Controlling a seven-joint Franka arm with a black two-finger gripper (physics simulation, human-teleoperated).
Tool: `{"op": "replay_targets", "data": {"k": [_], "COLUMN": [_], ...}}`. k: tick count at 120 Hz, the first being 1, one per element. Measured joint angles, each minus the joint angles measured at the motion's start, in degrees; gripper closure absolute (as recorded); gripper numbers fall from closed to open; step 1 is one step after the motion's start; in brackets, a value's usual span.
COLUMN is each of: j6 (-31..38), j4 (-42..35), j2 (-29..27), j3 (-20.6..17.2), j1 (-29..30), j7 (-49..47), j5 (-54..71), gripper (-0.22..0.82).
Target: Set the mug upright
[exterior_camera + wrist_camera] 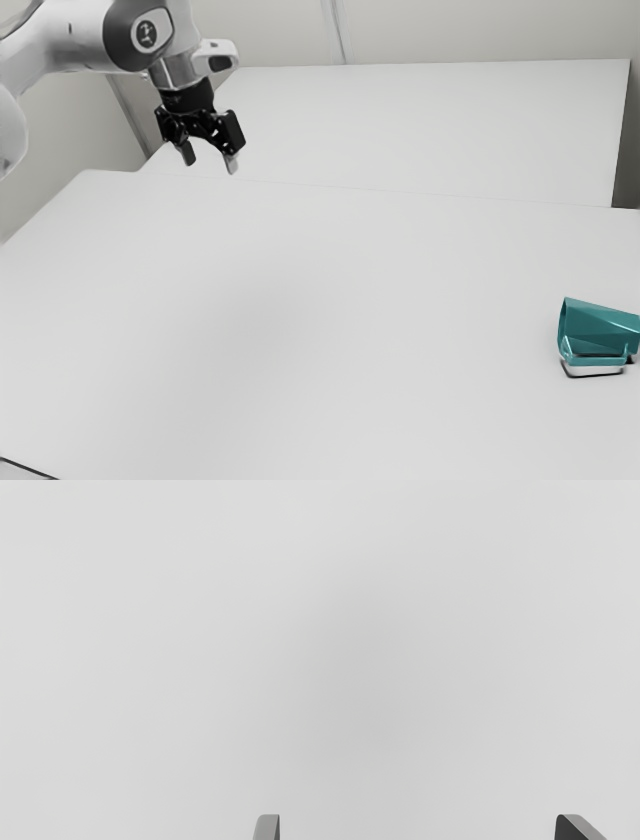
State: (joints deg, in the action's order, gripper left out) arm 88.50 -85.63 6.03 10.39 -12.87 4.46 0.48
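Note:
My gripper (pixel 211 166) hangs high above the white table in the exterior view's upper left, its fingers spread with nothing between them. At the exterior view's right edge a teal mug (pixel 598 328) lies on its side, its handle toward the camera and part of it cut off by the frame. A wide stretch of table separates the two. In the wrist view the gripper (pixel 417 826) has its two fingertips far apart over bare table surface.
The white table (pixel 330 300) spreads under the arm. Behind it rises a pale panel (pixel 430 130). A thin dark line runs across the exterior view's lower left corner.

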Motion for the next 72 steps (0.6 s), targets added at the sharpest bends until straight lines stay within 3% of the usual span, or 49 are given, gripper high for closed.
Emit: {"op": "replay_targets", "data": {"k": [20,39,46,54,72], "j6": [1.8,11.3,16.1,22.4,34.4], "j4": [-0.9,-11.4,-14.8,-18.3,-19.9], "j2": [0.2,-1.7,-1.8,-1.3,2.5], "j3": [0.2,0.3,1.1,4.6,9.6], "j1": [1.3,-0.5,-3.7,-10.3,-21.5], "j7": [-0.1,-1.2,-1.8,-2.4,-4.0], "j5": [0.2,-1.5,-4.0,-7.2,-14.8], "gripper": [0.0,0.0,0.0,0.0,0.0]}}
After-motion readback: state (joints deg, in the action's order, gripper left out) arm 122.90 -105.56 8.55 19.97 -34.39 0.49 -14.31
